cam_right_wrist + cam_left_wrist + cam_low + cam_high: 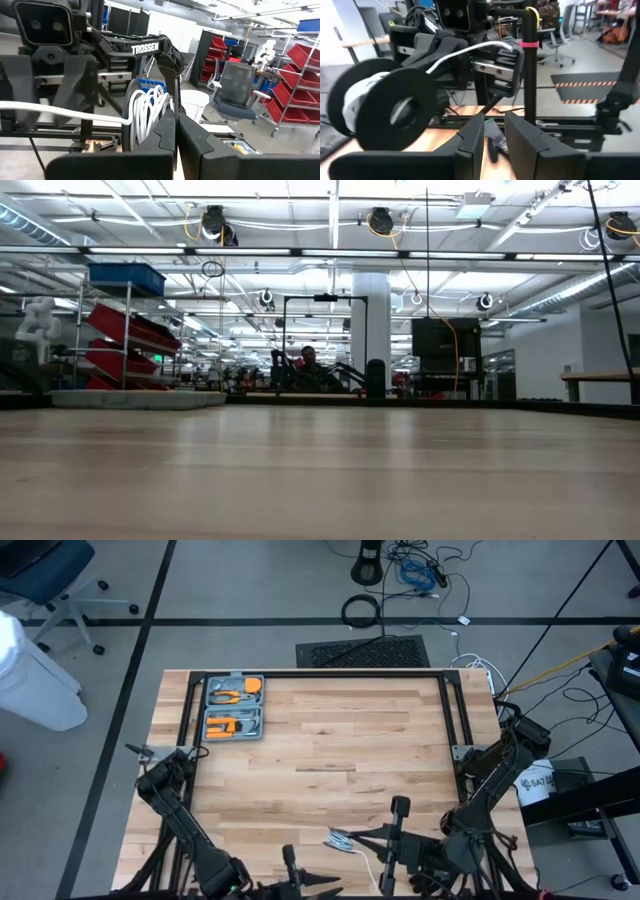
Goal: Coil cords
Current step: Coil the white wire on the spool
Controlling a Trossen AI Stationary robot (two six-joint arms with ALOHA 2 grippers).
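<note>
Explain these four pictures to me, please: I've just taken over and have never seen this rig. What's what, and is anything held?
This is a robot with two dark arms at a wooden table, each ending in a two-finger gripper. One picture looks straight down, one looks level across the tabletop into the room, and one comes from each wrist. A grey tool case lies at the table's far side. Near the arms is the white cord, wound on a black reel. The right gripper is shut right against the cord's loops; whether it pinches them is unclear. The left gripper is open beside the reel, with nothing visibly between its fingers.
</note>
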